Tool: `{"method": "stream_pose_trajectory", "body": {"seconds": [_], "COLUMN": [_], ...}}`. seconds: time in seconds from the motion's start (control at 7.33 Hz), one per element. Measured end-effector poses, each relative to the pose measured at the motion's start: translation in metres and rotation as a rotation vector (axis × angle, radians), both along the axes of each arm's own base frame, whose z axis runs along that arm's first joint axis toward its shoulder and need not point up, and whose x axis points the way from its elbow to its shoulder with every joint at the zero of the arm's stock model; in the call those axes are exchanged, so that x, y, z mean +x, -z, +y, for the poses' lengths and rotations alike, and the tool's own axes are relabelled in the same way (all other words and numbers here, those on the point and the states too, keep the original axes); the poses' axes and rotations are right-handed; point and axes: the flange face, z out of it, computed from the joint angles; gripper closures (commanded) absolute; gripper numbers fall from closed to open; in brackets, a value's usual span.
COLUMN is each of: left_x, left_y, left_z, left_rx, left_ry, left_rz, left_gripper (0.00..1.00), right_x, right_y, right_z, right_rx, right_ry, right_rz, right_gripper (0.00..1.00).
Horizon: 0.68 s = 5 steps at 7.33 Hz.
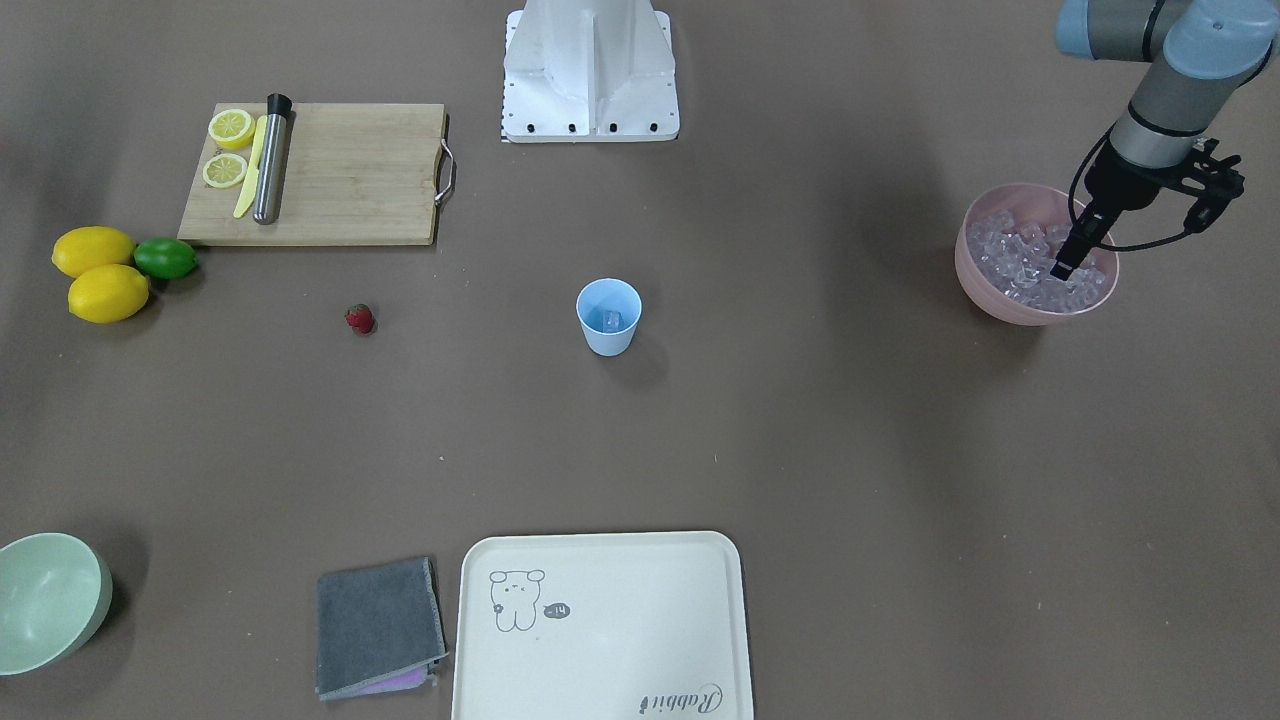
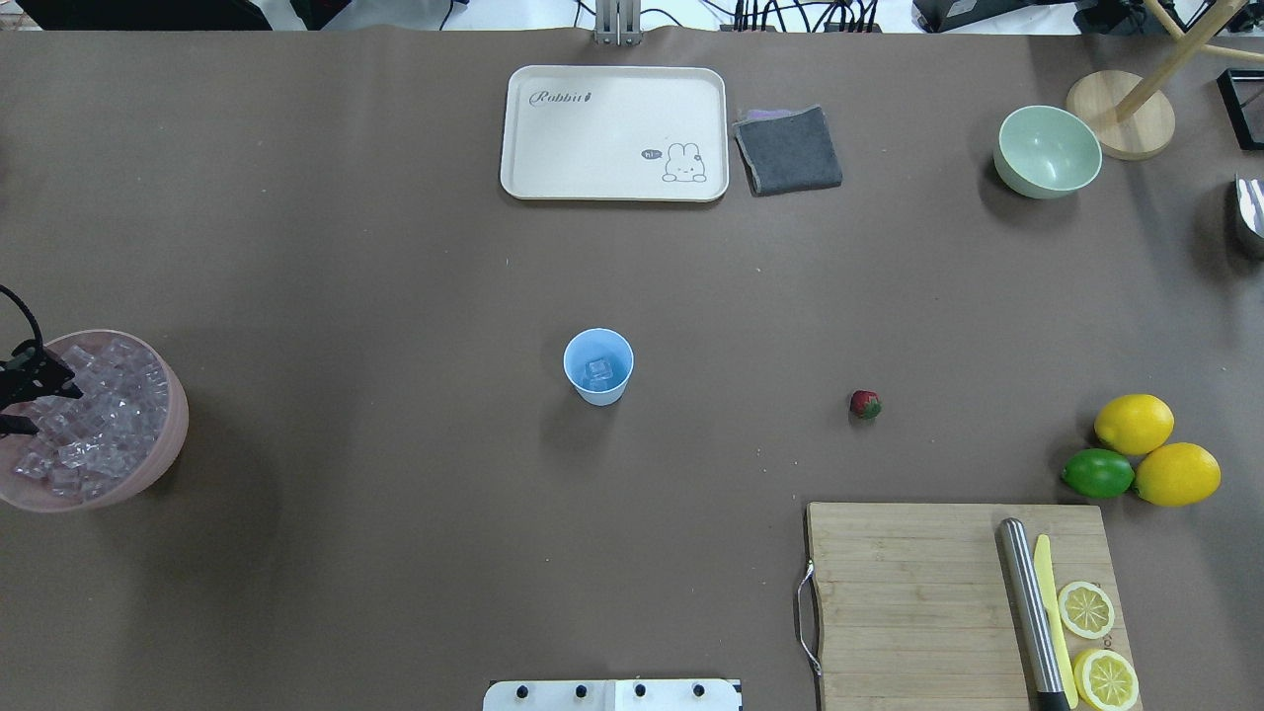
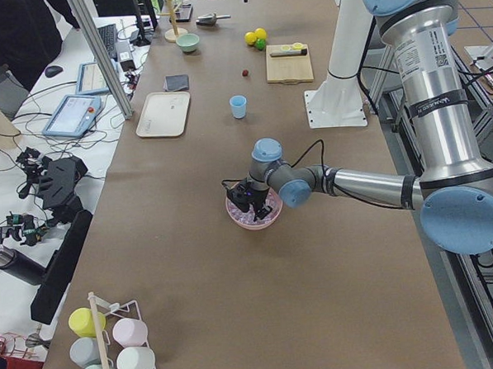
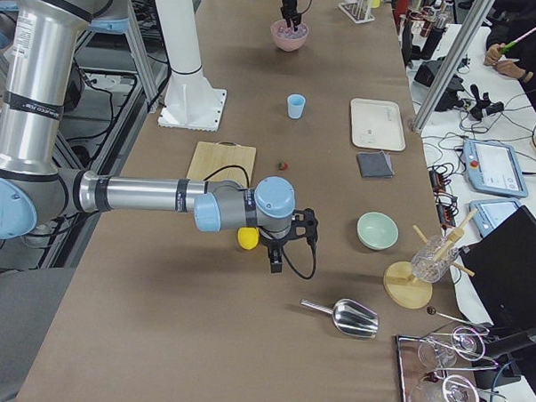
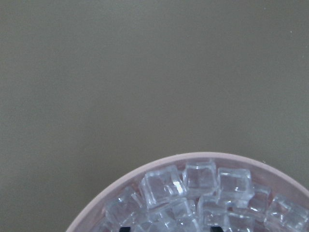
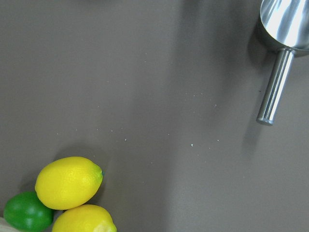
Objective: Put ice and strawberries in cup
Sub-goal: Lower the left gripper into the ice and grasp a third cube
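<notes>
Where the front view shows only the left gripper [image 1: 1065, 263] dipped into ice [image 1: 1015, 250] in the pink bowl [image 1: 1000, 305] at upper right, its wrist view shows fingertips [image 5: 215, 229] apart. I cannot tell the state of the right gripper [image 4: 275, 262]. The cup [image 1: 608, 316] stands mid-frame, with the strawberry [image 1: 359, 318] to its left.

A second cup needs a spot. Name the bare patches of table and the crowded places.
Widest bare patch: between the pink bowl and the cup. Also bare: between the cup and the tray, and from the strawberry to the green bowl. Crowded: the cutting board, lemons and lime cluster, and the pink bowl, where the left gripper dips.
</notes>
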Motion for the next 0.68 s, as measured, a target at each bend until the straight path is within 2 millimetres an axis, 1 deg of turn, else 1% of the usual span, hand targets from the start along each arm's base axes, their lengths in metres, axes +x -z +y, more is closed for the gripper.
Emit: {"method": "stream_pose_trajectory", "body": {"seconds": [0.14,0.27,0.41,0.55,0.68], "left_x": [0.0002,0.0005,0.0007,0.0007,0.0009], "left_y": [-0.0017,-0.0031,-0.0042,-0.0043,-0.0038], "left_z": [0.0,-0.0001,-0.0003,-0.0003,-0.0003], "left_rx": [-0.001,-0.003,-0.003,-0.003,-0.002], "left_ry": [-0.001,-0.002,-0.003,-0.003,-0.004], "left_rz": [-0.002,-0.004,-0.005,-0.005,-0.005], "left_gripper": [0.46,0.5,0.65,0.96,1.0], "right_x": [0.0001,0.0001,0.0001,0.0001,0.0], "right_y": [-0.0001,-0.0002,-0.0002,-0.0001,-0.0001], "right_z": [0.0001,0.0004,0.0007,0.0007,0.0007], "right_rx": [-0.001,-0.002,-0.002,-0.002,-0.002], "right_ry": [-0.001,-0.001,-0.001,-0.001,-0.001], "right_rz": [0.0,-0.001,-0.002,-0.003,-0.003], "right_gripper": [0.0,0.0,0.0,0.0,0.0]}}
